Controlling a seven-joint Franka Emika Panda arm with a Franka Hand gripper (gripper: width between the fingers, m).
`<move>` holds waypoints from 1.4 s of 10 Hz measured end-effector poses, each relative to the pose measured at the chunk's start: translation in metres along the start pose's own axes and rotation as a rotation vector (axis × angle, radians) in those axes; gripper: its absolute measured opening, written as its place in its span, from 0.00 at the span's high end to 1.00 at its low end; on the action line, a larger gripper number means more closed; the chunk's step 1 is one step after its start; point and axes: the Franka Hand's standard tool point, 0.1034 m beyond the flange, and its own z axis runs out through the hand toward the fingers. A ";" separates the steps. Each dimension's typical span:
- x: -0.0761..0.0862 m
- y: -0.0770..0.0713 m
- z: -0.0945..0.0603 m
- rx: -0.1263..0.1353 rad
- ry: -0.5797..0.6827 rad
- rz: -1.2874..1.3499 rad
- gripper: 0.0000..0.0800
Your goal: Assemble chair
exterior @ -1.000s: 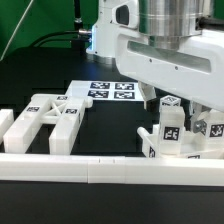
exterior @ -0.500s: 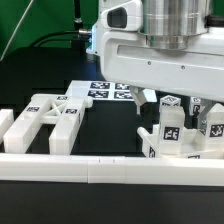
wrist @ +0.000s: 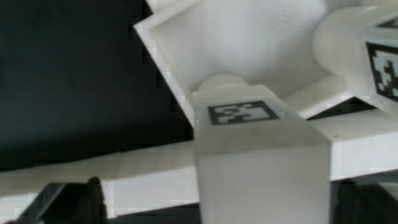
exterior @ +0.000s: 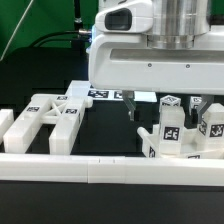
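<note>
I'm hovering the gripper (exterior: 134, 106), fingers (wrist: 75, 198) spread wide and gripping nothing, over the chair parts (exterior: 172, 132) at the exterior view's right. A tagged piece (wrist: 240, 112) is lying between the fingertips, its long axis seemingly crossing their closing line.

The arm's white head (exterior: 140, 60) has slid toward the exterior view's left and looms larger, now hiding part of the marker board (exterior: 104, 95), with its dark finger (exterior: 130, 106) farther from the tagged chair pieces (exterior: 170, 130).
</note>
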 end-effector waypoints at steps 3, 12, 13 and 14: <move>-0.001 -0.008 0.001 0.003 -0.002 0.031 0.50; -0.003 -0.008 0.003 0.010 -0.008 0.610 0.64; -0.003 -0.008 0.003 0.021 -0.008 0.729 0.64; -0.003 -0.009 0.003 0.025 -0.010 0.809 0.64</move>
